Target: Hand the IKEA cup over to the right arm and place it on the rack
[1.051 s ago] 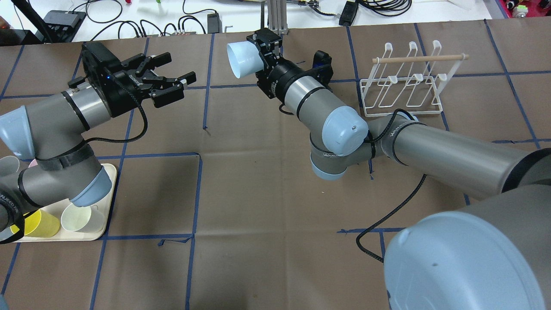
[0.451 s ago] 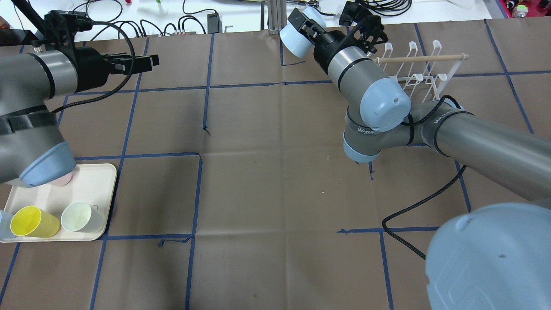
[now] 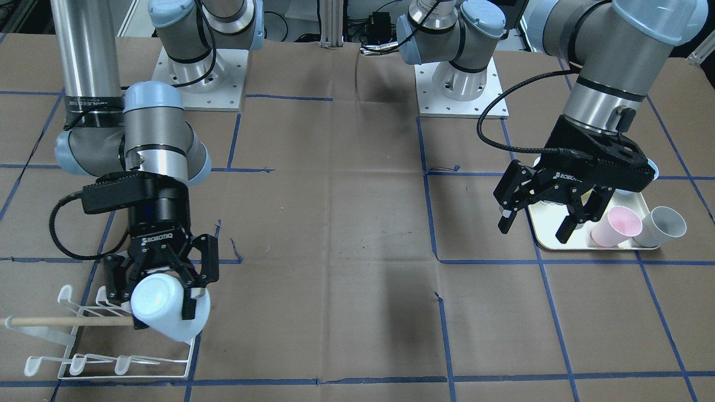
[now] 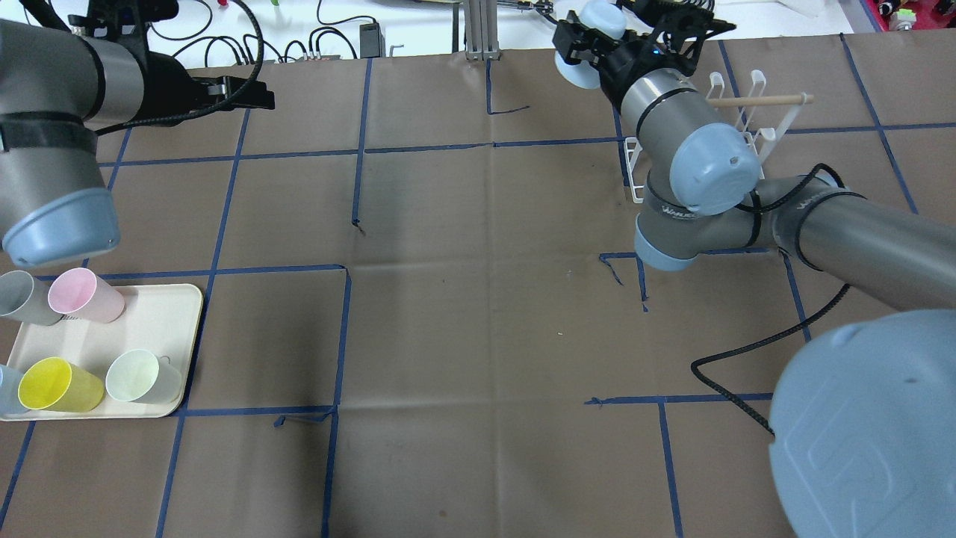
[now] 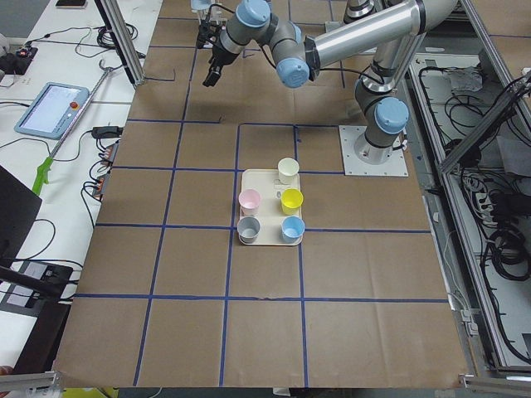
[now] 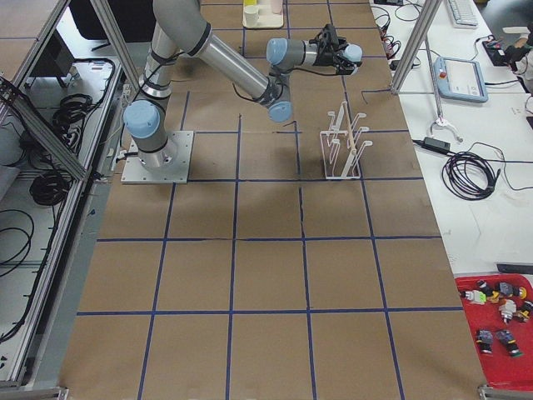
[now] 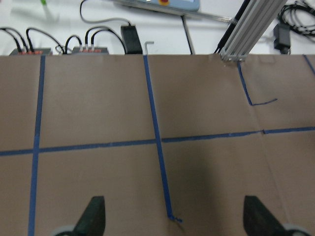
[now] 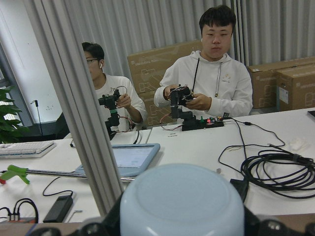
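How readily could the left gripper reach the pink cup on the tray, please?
Probably yes: the left gripper is open and empty, nothing stands between it and the pink cup, though a grey cup sits beside.

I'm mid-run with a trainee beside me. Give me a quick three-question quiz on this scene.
1. True or false: the right gripper is shut on the pale blue cup.
2. How many cups are on the cream tray? A three, B five, C seven.
3. Fill in the blank: the left gripper is ___ and holds nothing.

Key: 1 true; 2 B; 3 open.
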{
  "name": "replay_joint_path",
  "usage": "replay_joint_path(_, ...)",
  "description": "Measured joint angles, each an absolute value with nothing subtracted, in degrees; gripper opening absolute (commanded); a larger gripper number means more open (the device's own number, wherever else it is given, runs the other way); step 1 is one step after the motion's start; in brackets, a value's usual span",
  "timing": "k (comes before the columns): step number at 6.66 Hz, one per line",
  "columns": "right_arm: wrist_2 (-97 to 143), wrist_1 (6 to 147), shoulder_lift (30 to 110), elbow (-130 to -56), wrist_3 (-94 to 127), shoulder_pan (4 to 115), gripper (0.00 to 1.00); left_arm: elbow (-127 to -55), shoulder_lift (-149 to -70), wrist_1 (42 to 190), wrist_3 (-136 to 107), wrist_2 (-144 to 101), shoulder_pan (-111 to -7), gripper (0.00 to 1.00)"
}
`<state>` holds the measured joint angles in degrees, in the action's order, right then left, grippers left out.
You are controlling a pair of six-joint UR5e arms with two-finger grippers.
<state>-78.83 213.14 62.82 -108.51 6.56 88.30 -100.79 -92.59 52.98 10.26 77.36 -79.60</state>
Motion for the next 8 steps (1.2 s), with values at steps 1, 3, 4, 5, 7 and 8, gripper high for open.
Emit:
replay_joint_path(1, -78.83, 214.07, 62.41, -108.51, 3.60, 86.01, 0.18, -96.92, -92.55, 63.01, 6.80, 80.32, -81.37, 0.98)
replay_joint_path(3, -78.64, 216.98, 59.23, -106.93, 0.73, 82.04, 0.18, -91.10, -92.26, 78.55, 0.68, 85.50, -85.21, 0.98)
replay_joint_path(4, -78.55, 217.94, 56.73, -104.75, -0.95, 81.13, 0.18, -90.00, -91.94, 82.05, -0.77, 88.41, -87.06, 0.99)
replay_joint_path(5, -78.50, 218.40, 54.59, -102.93, -2.61, 80.85, 0.18, -89.98, -91.57, 83.33, -1.27, 89.80, -87.88, 0.99)
replay_joint_path(7, -78.60, 218.45, 52.21, -101.53, -3.89, 80.91, 0.18, -90.86, -90.73, 84.57, -1.43, 90.61, -88.23, 0.99)
replay_joint_path(8, -78.61, 218.42, 51.34, -101.15, -4.00, 81.14, 0.18, -92.27, -89.93, 85.01, -1.29, 90.65, -87.92, 0.99)
